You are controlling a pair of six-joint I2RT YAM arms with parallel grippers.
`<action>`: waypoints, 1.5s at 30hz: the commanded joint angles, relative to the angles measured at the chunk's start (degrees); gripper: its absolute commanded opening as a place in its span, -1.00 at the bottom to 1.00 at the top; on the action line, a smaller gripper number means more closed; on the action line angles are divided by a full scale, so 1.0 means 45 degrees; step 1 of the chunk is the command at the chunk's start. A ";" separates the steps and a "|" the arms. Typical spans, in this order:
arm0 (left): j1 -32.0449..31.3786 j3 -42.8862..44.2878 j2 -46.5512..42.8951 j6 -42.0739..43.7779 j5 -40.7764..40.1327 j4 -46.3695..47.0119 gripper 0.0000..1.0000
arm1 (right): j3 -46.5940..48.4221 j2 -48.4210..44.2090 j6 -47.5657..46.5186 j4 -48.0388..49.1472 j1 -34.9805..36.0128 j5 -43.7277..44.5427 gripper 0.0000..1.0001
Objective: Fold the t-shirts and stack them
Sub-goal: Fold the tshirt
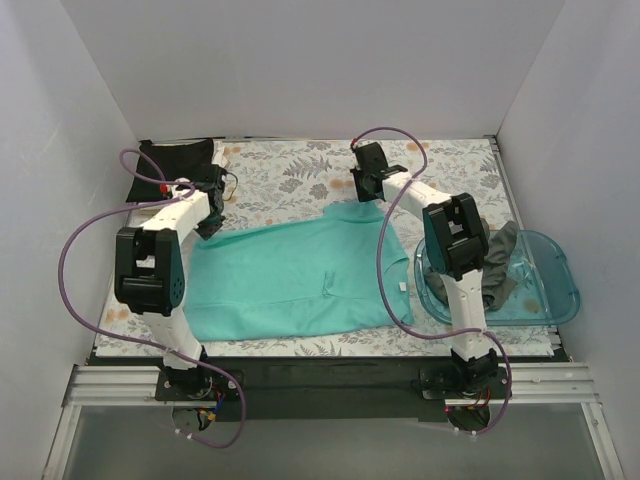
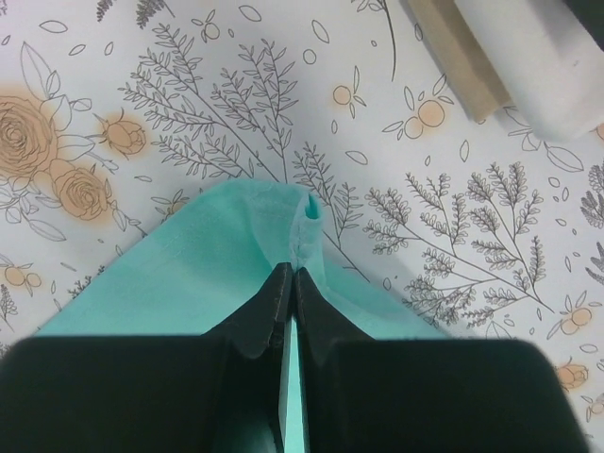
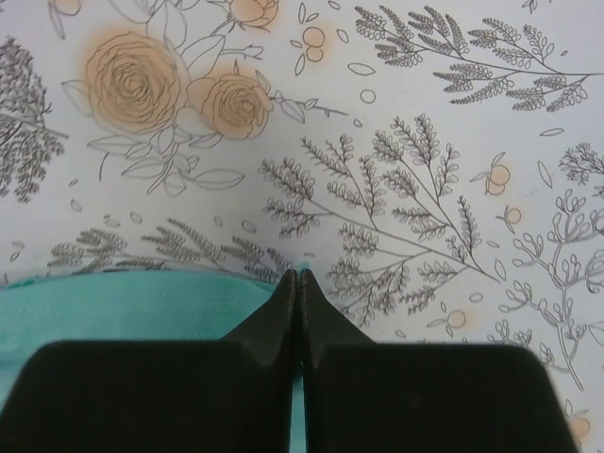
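Observation:
A teal t-shirt (image 1: 290, 280) lies spread flat across the floral tablecloth. My left gripper (image 1: 213, 224) is at its far left corner, shut on a pinched-up fold of the teal cloth (image 2: 189, 274); the left wrist view shows the cloth between the tips of the gripper (image 2: 293, 274). My right gripper (image 1: 358, 202) is at the shirt's far right corner, shut on the very edge of the teal cloth (image 3: 123, 302), which peeks out at the gripper's tips (image 3: 300, 276). A black t-shirt (image 1: 175, 163) lies at the back left. A dark grey t-shirt (image 1: 502, 262) sits in the tray.
A translucent blue plastic tray (image 1: 565, 290) stands at the right edge of the table, beside the right arm. White walls close in the table on three sides. A pale item lies on the tablecloth in the left wrist view.

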 commanded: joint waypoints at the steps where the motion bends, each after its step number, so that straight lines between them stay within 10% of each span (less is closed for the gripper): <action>1: -0.0068 -0.0426 -0.1290 -0.0240 -0.0356 0.0008 -1.00 | -0.1138 -0.2138 -0.0352 0.0491 0.0359 0.0229 -0.97; 19: -0.0224 -0.3982 -0.5469 -0.1646 0.0192 0.0439 -1.00 | -0.8795 -0.9232 -0.0020 0.2781 0.0829 -0.0279 -0.97; 45: -0.0595 -0.6734 -0.9453 -0.4556 -0.0063 -0.1144 -1.00 | -1.2841 -1.4330 0.1014 0.2177 0.1121 -0.1509 -0.97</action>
